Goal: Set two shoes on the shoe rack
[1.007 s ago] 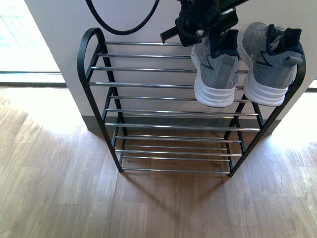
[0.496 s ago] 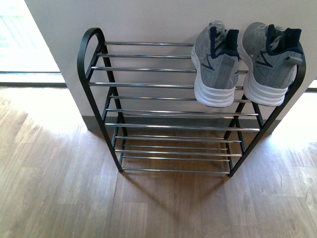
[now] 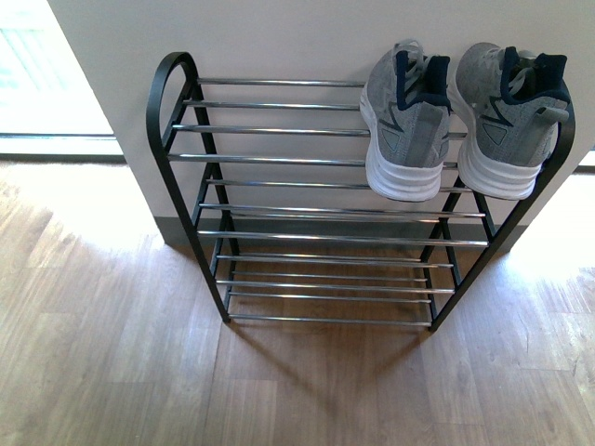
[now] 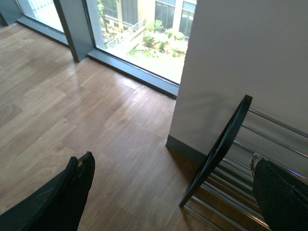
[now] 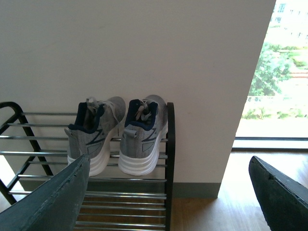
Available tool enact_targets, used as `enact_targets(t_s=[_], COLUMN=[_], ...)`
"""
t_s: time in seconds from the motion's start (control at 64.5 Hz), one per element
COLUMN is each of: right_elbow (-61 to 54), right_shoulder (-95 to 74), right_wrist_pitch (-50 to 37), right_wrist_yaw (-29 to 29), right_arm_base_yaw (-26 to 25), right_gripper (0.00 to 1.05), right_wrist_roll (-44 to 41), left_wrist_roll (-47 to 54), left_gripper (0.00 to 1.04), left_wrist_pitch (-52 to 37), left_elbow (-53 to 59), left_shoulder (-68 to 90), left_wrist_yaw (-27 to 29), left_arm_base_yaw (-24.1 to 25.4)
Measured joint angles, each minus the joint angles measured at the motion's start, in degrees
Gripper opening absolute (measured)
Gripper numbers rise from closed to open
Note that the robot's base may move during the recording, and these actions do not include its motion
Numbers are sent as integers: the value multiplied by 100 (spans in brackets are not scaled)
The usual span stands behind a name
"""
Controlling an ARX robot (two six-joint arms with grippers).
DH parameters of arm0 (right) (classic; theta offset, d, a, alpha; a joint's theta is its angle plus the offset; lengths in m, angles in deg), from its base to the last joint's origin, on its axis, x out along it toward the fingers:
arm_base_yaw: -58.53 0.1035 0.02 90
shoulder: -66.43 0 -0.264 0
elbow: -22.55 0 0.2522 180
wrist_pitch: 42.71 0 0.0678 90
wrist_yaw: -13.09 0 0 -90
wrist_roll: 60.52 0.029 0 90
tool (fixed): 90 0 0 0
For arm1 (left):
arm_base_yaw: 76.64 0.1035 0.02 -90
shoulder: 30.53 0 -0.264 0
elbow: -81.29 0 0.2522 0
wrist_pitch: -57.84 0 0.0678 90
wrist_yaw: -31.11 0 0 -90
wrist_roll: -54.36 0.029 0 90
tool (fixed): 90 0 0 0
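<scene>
Home entryway, it seems
Shoe rack (image 3: pixel 279 159) against a white wall (image 3: pixel 279 37), wood-plank floor (image 3: pixel 112 353), tall windows (image 4: pixel 144 33) (greenery outside).

Plain white wall (image 3: pixel 279 37) with a grey baseboard (image 3: pixel 170 232) running along the bottom of it. The floor (image 3: pixel 112 362) is wood-look planks, kinda warm light brown. There are big windows (image 3: pixel 37 65) going right down to floor level on both sides of the wall, with dark frames (image 4: pixel 74 29). Loads of daylight pours in, blowing out a bright patch on the floor next to the wall. Outside you can see green trees (image 5: pixel 267 72) and some buildings (image 4: pixel 122 7).
</scene>
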Motion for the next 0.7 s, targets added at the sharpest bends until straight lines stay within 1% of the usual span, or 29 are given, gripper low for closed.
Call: enact_targets(t_s=[0.015, 0.093, 0.124, 0.217, 0.232, 0.248, 0.263, 0.279, 0.294, 0.31, 0.325, 0.341, 0.372, 0.434, 0.465, 0.527, 0.573, 0.589, 0.697], right_elbow=[0, 0, 0, 0, 0, 0, 0, 0, 0, 0, 0, -2, 0, 0, 0, 0, 0, 0, 0], right_shoulder=[0, 0, 0, 0, 0, 0, 0, 0, 0, 0, 0, 0, 0, 0, 0, 0, 0, 0, 0], right_wrist_pitch=[0, 0, 0, 0, 0, 0, 0, 0, 0, 2, 2, 2, 2, 2, 2, 2, 2, 2, 2], right_wrist_yaw=[-2, 0, -2, 0, 0, 0, 7, 7, 2, 2, -9, -11, -9, -4, -2, -2, 0, -2, -2], right_arm_base_yaw=[0, 0, 0, 0, 0, 0, 0, 0, 0, 2, 2, 2, 0, 0, 2, 0, 0, 0, 0], right_gripper=[96, 96, 96, 96, 96, 96, 96, 96, 96, 96, 96, 96, 96, 96, 96, 96, 96, 96, 96], right_wrist_roll=[0, 0, 0, 0, 0, 0, 0, 0, 0, 0, 0, 0, 0, 0, 0, 0, 0, 0, 0], left_wrist_roll=[-129, -575, -719, -918, -907, -811, -560, -358, -142, 33, 463, 640, 1338, 2135, 2485, 2863, 3003, 3099, 3263], left_gripper=[95, 95, 95, 95, 95, 94, 91, 89, 85, 83, 80, 78, 71, 60, 55, 44, 37, 32, 14], left_wrist_pitch=[210, 931, 1106, 1193, 1137, 1001, 498, 221, -328, -590, -1095, -1325, -2118, -2813, -2916, -2940, -2938, -2920, -2835], left_elbow=[76, 164, 201, 238, 267, 321, 516, 629, 890, 1023, 1279, 1397, 1797, 2155, 2253, 2430, 2551, 2632, 2848], left_shoulder=[-229, -719, -837, -960, -986, -1029, -1141, -1213, -1373, -1456, -1622, -1698, -1980, -2317, -2457, -2693, -2820, -2907, -3171], left_wrist_yaw=[140, 483, 527, 573, 501, 398, -15, -254, -723, -911, -1276, -1449, -2039, -2599, -2763, -3018, -3154, -3303, -3630], left_arm_base_yaw=[-94, -310, -345, -378, -369, -345, -251, -197, -90, -39, 61, 116, 315, 592, 730, 994, 1147, 1252, 1578])
